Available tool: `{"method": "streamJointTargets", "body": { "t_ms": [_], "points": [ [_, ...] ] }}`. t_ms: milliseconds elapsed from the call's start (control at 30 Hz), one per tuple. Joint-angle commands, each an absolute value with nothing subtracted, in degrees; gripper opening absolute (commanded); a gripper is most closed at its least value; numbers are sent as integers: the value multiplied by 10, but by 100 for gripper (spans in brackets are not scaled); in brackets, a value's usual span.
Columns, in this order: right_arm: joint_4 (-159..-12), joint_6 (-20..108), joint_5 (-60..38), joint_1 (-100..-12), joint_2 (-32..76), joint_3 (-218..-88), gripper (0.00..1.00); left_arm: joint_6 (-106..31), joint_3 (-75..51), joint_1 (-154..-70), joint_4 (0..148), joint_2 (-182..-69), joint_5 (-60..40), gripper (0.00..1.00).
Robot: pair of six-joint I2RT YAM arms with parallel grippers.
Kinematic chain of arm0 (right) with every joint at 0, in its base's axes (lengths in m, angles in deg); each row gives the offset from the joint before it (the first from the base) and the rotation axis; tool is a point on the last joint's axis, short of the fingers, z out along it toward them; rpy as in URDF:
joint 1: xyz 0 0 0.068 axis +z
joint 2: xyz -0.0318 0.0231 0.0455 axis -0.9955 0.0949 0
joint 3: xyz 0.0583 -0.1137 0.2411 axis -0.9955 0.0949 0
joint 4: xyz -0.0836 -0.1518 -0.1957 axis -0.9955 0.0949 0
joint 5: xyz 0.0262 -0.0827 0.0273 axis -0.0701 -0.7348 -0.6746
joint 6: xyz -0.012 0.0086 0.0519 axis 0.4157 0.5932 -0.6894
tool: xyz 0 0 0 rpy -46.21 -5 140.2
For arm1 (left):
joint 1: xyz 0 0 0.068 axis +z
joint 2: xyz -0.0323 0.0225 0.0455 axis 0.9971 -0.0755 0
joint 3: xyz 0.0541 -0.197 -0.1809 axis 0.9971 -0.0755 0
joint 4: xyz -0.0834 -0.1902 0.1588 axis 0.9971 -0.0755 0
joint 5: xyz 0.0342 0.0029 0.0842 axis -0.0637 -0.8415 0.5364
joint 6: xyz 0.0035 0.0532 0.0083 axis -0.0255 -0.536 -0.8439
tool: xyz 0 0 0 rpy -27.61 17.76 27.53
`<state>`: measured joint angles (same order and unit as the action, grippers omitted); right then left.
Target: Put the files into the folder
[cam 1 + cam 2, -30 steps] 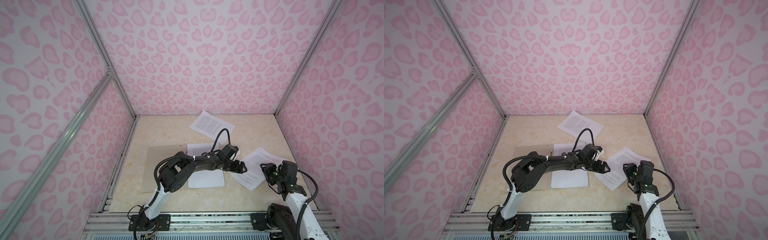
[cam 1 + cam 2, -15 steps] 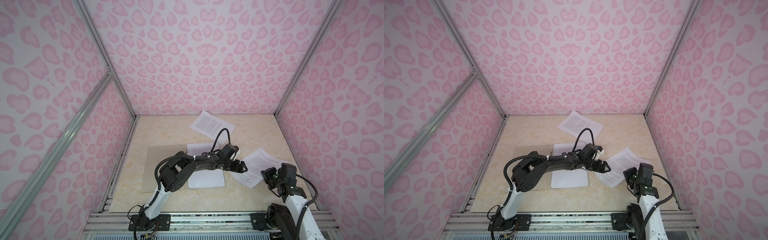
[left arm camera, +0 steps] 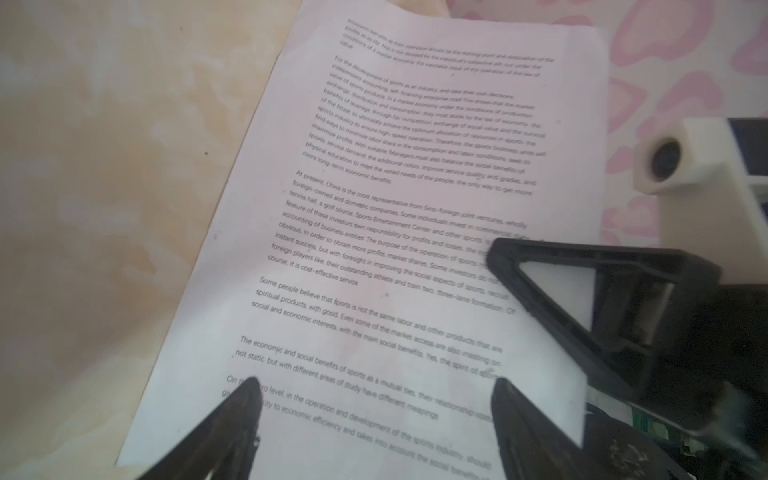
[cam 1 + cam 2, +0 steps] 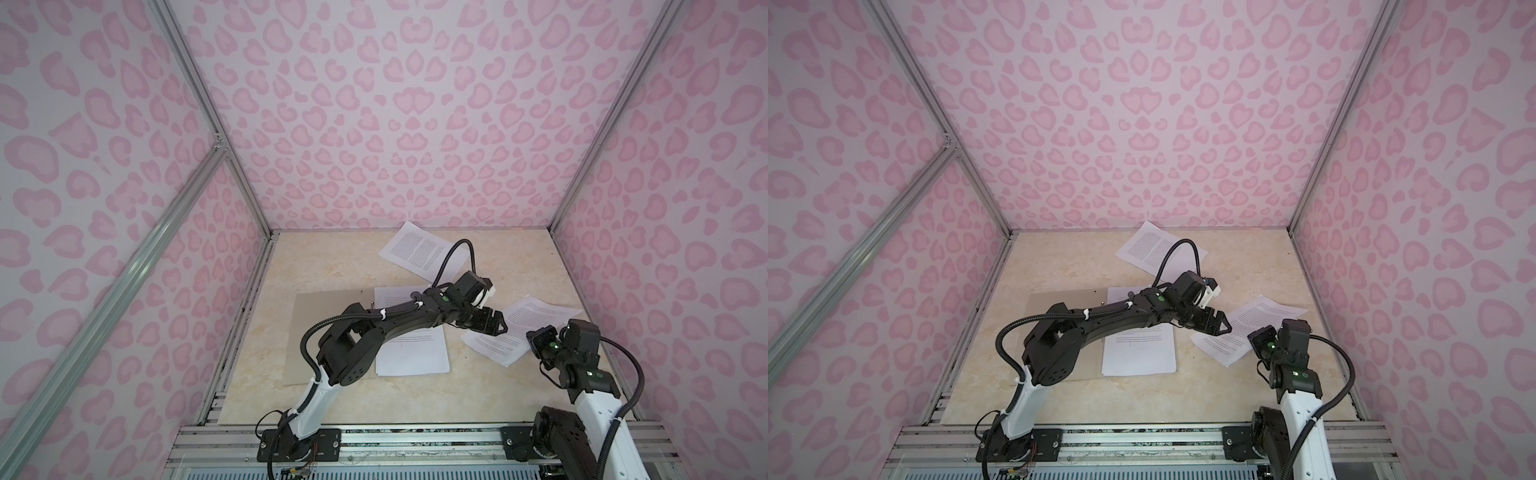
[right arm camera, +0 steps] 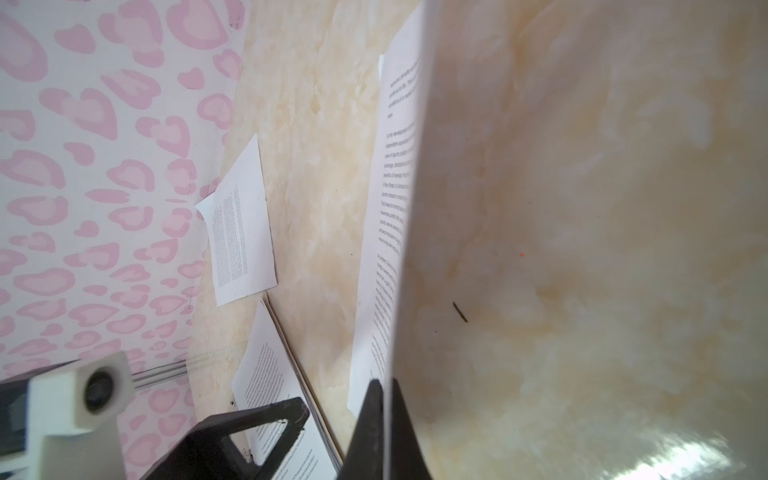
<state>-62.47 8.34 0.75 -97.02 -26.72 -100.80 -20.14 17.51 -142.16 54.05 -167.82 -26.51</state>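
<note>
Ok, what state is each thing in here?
folder: flat on the table
middle sheet: lying on the folder
far sheet: loose on table
right sheet: edge pinched and raised
left pincer: open, over right sheet
right pincer: shut on right sheet

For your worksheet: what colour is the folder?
Beige-grey; the folder shows best in a top view.

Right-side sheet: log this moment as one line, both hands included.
right hand: shut on right sheet | left hand: open above it | folder: flat, another sheet on it | back sheet: by rear wall
</note>
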Motion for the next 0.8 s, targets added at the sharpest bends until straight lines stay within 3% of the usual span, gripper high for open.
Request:
{"method": "streamJointTargets", "body": {
  "t_ms": [0, 133, 367, 567, 633, 767],
  "points": [
    [-652, 135, 11, -963, -239, -1035, 0, -237, 199, -1424, 488, -1581, -259, 88],
    [-641, 206, 5, -916, -161, -1117, 0, -271, 136, -1423, 462, -1473, -196, 88],
    [-608, 295, -61, -792, -68, -1291, 0, -342, -87, -1419, 471, -1220, -89, 91],
    [-585, 333, -20, -685, 50, -1454, 0, -382, -295, -1418, 496, -999, 102, 96],
    [-585, 327, 26, -658, 86, -1495, 0, -380, -342, -1417, 484, -937, 164, 100],
    [-607, 299, 119, -608, 132, -1544, 0, -362, -414, -1417, 446, -808, 270, 98]
  ]
}}
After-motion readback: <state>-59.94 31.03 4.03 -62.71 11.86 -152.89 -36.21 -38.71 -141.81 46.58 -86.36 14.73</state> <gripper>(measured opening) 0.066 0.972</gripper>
